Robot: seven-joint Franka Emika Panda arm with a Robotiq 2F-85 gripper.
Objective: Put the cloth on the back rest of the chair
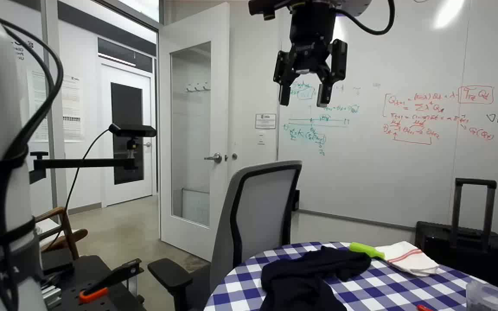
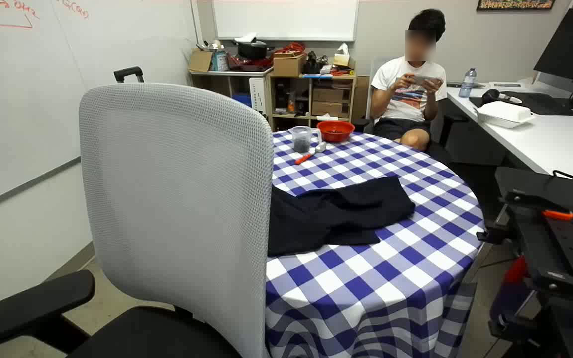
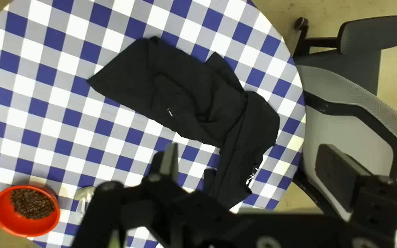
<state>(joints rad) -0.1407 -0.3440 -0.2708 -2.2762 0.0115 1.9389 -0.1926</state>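
The dark cloth lies crumpled and spread on the checked tablecloth, near the table edge beside the chair. It also shows in an exterior view, partly hidden by the chair, and in the wrist view. The grey back rest stands upright at the table's edge with nothing on it; it also shows in an exterior view and at the right of the wrist view. My gripper is open and empty, pointing down, high above the table. In the wrist view its spread fingers lie to either side of the cloth's lower end.
The round table wears a blue-and-white checked tablecloth. On it are a red bowl of brown beans, a clear cup, a red-handled scoop, a striped towel and a green item. A black suitcase and a seated person are nearby.
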